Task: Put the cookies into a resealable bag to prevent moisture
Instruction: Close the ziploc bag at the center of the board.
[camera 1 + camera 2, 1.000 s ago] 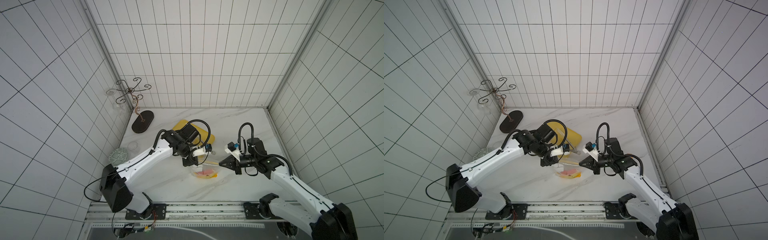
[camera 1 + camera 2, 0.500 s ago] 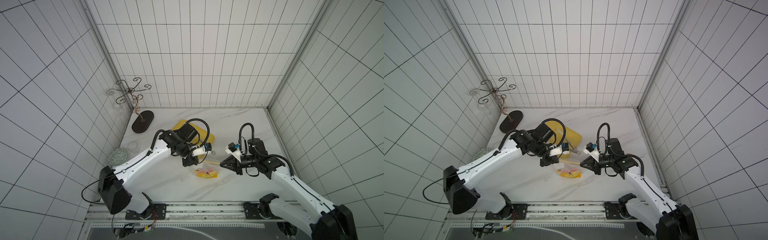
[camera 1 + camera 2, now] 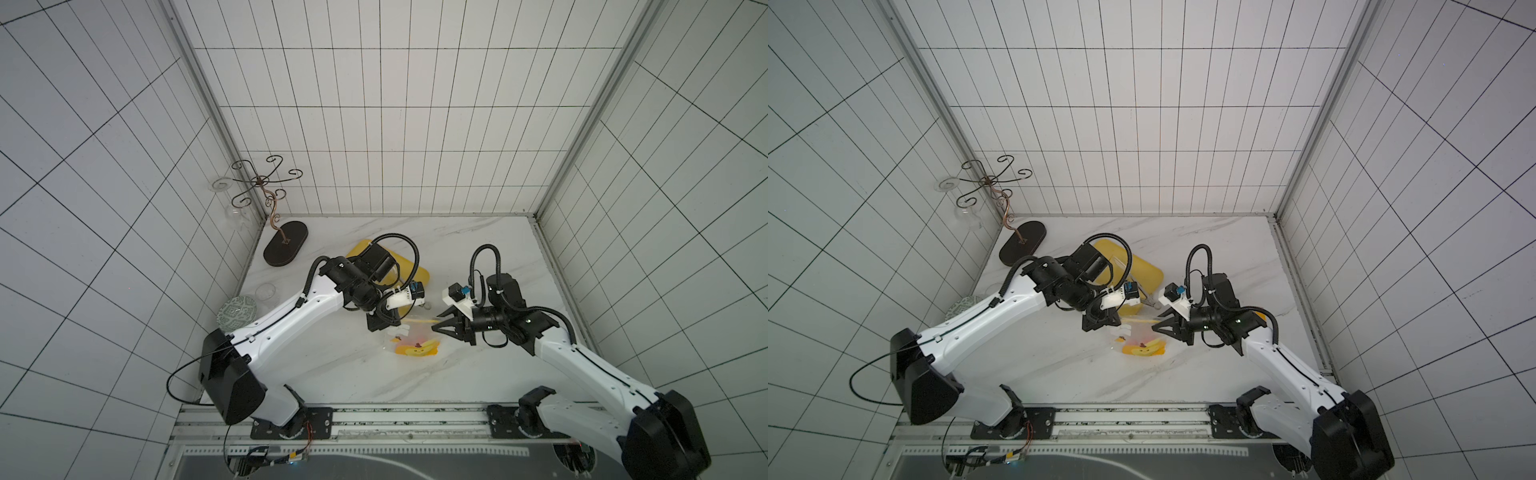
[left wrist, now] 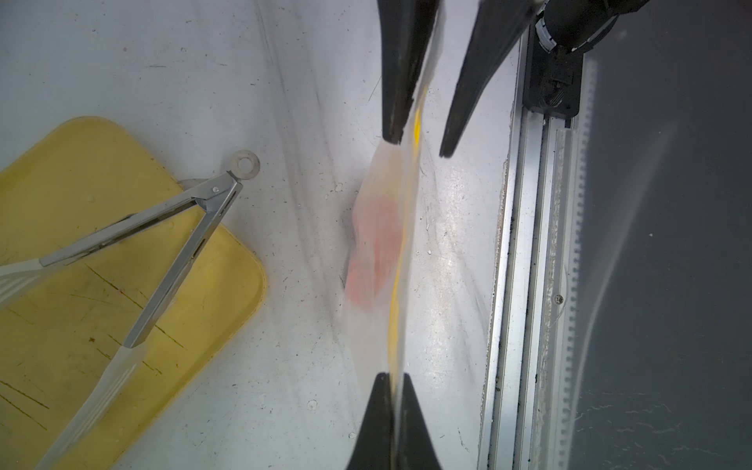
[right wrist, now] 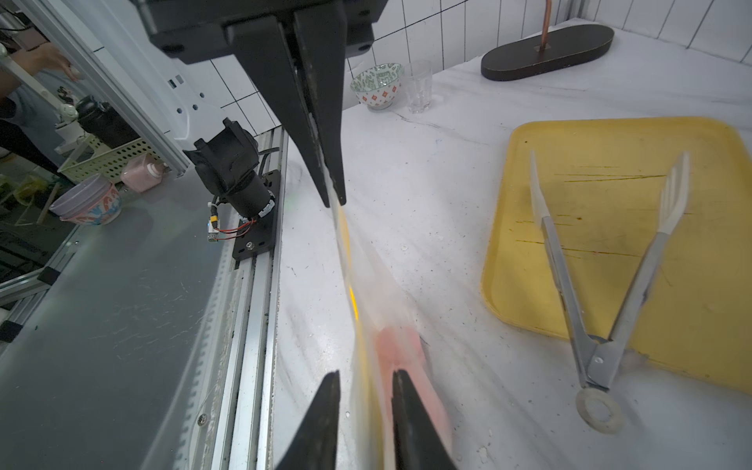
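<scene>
The right claw has just loosened. Its jaws now stand apart around the resealable bag, which only the left claw still pinches shut. The pink cookies lie inside, between the claws. The seal probably needs another pinch.

Clear yellow-printed resealable bag, pink cookies, yellow tray, green-patterned bowl, white grey-veined table

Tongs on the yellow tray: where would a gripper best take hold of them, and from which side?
The tongs lie flat, splayed open on the yellow tray, hinge end overhanging its rim. Probably pinch across both metal arms close to the hinge, where they converge, coming straight down from above; the overhang leaves finger room.
</scene>
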{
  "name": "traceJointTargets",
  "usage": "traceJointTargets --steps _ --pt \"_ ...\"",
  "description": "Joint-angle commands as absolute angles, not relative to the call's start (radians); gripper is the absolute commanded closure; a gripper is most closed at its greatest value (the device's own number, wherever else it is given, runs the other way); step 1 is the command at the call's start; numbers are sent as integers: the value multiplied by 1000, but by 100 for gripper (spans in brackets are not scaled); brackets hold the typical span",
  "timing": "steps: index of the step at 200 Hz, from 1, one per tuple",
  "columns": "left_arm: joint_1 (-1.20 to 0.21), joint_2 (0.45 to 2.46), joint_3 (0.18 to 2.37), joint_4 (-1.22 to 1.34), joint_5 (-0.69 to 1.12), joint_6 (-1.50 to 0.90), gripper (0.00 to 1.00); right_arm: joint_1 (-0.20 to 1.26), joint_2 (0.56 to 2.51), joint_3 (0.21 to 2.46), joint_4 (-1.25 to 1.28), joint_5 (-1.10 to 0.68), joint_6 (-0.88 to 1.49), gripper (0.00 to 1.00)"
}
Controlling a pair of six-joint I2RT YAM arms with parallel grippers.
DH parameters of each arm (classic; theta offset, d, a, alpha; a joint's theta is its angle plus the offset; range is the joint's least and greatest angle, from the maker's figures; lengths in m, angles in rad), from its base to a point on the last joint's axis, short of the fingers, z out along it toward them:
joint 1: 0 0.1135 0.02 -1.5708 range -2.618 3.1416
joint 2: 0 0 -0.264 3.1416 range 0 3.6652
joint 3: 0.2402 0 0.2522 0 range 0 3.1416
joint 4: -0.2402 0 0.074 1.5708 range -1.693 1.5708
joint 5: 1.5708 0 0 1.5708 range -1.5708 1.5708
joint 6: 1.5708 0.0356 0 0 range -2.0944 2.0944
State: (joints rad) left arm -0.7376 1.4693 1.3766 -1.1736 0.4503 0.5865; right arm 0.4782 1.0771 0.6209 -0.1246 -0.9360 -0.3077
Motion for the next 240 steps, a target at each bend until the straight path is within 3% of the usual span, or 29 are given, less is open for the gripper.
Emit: traceJointTargets --steps 1,15,56,64,70,106,116,134,178,190,202,218,231,240 --pt "-733 1473 1396 -1166 476 590 100 490 1088 691 -76 -972 -290 90" --pt "-733 1471 1390 -1170 470 592 100 490 1087 693 -65 -976 -280 100" --pt "-729 1462 1391 -1170 470 595 100 490 1079 686 -89 -976 -291 100" --pt "-729 1463 1393 -1169 476 595 100 491 1080 693 -75 -974 -283 86" --pt "-728 1465 1395 -1167 479 596 100 494 1081 696 -55 -974 -270 81" --pt "-729 1475 1405 -1170 482 598 100 526 1118 701 24 -986 -219 79" --pt "-729 1476 1409 -1170 479 598 100 538 1132 702 16 -980 -229 82" --pt "-729 1476 1411 -1172 477 598 100 542 1156 713 -26 -976 -255 100" --pt "-720 1457 1379 -1170 444 596 100 538 1093 700 -58 -925 -254 100" --pt "-713 1456 1382 -1172 438 595 100 534 1063 684 -112 -871 -292 82" --pt "-712 1454 1385 -1175 437 595 100 524 1037 669 -171 -823 -330 80" --pt "-712 1453 1384 -1175 440 594 100 500 1017 660 -236 -810 -359 84" --pt "-711 1450 1382 -1175 439 594 100 483 1014 665 -281 -809 -376 100" --pt "-710 1449 1379 -1175 439 594 100 473 1018 677 -301 -817 -380 100"
